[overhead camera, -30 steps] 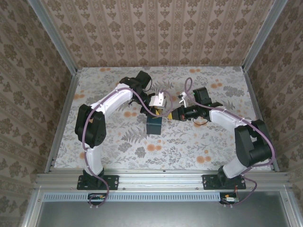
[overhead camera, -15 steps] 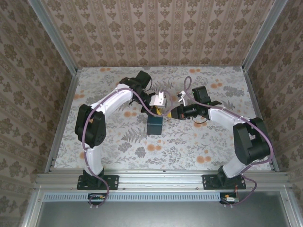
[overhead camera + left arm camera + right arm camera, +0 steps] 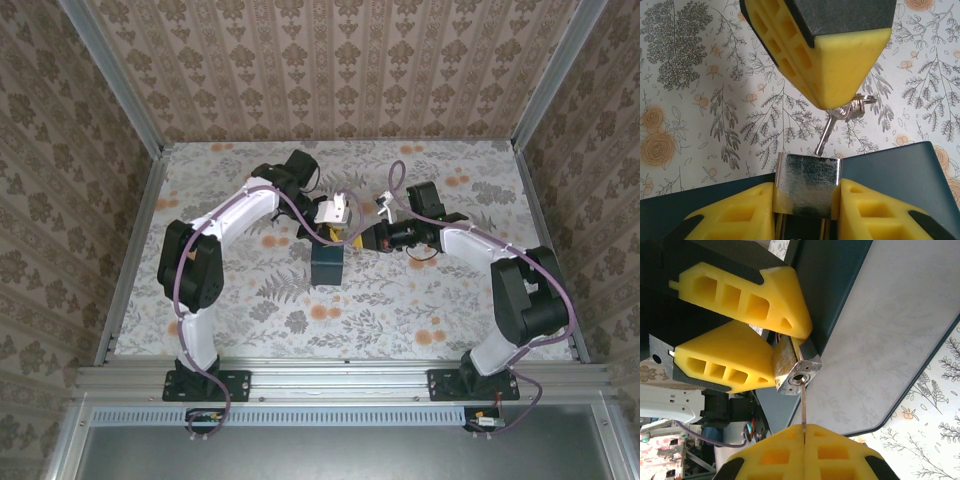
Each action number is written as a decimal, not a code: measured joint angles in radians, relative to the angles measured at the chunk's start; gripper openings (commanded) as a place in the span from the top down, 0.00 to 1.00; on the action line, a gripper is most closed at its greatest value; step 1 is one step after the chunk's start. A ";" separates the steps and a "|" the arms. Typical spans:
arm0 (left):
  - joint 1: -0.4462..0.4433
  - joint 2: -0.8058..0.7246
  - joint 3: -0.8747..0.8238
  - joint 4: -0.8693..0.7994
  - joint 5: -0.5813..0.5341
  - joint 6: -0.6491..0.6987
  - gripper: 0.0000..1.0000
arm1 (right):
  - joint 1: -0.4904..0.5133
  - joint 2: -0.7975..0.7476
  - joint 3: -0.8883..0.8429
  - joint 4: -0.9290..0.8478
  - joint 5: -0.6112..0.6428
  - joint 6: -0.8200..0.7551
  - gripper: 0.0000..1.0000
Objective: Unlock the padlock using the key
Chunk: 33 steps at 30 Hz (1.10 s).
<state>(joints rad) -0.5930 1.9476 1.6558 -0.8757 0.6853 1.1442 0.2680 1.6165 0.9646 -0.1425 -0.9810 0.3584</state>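
The padlock (image 3: pixel 807 185), a small silvery metal block in these views, is clamped between the yellow fingers of my left gripper (image 3: pixel 807 194), which is shut on it. In the right wrist view the padlock (image 3: pixel 792 365) shows its round keyhole face. My right gripper (image 3: pixel 804 432) is shut on the key (image 3: pixel 803 407), a thin blade whose tip meets the keyhole; I cannot tell how deep it sits. The left wrist view shows the key (image 3: pixel 825 134) slanting down from a right finger (image 3: pixel 840 60) to the padlock's edge. Seen from above, both grippers (image 3: pixel 338 212) (image 3: pixel 364 240) meet over the table's middle.
A dark blue box (image 3: pixel 327 265) stands directly under the two grippers, its lid (image 3: pixel 890 170) just behind the padlock. A small key ring (image 3: pixel 863 101) hangs by the right finger. The floral table (image 3: pixel 420 300) is walled by patterned panels on three sides.
My right gripper has edged slightly left towards the left gripper. The left gripper's jaws have closed a little on the padlock.
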 measured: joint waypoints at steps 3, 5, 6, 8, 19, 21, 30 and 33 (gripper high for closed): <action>0.001 0.000 0.000 -0.001 0.000 0.000 0.68 | 0.000 0.002 0.002 0.010 0.000 0.000 1.00; 0.002 0.000 0.000 -0.001 0.001 0.000 0.69 | -0.002 0.002 0.002 0.018 0.000 0.001 1.00; 0.002 0.000 0.000 -0.002 0.001 0.000 0.68 | -0.002 0.002 0.002 0.022 0.000 0.001 1.00; 0.005 0.000 0.000 -0.003 0.004 0.000 0.68 | -0.002 0.002 0.002 0.027 0.000 0.001 1.00; 0.005 0.000 0.000 -0.003 0.008 0.000 0.69 | -0.002 0.006 0.002 0.045 -0.019 0.011 1.00; 0.005 0.000 0.000 -0.003 0.009 0.000 0.69 | -0.002 0.013 0.002 0.053 -0.023 0.011 1.00; 0.006 0.000 0.000 -0.003 0.011 0.000 0.71 | -0.002 0.038 0.016 0.072 -0.043 0.015 1.00; 0.006 0.000 0.000 -0.004 0.011 0.001 0.71 | -0.002 0.042 0.017 0.073 -0.046 0.016 1.00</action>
<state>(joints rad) -0.5869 1.9476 1.6558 -0.8795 0.6964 1.1450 0.2661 1.6581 0.9813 -0.0696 -1.0271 0.3740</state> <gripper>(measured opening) 0.293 0.062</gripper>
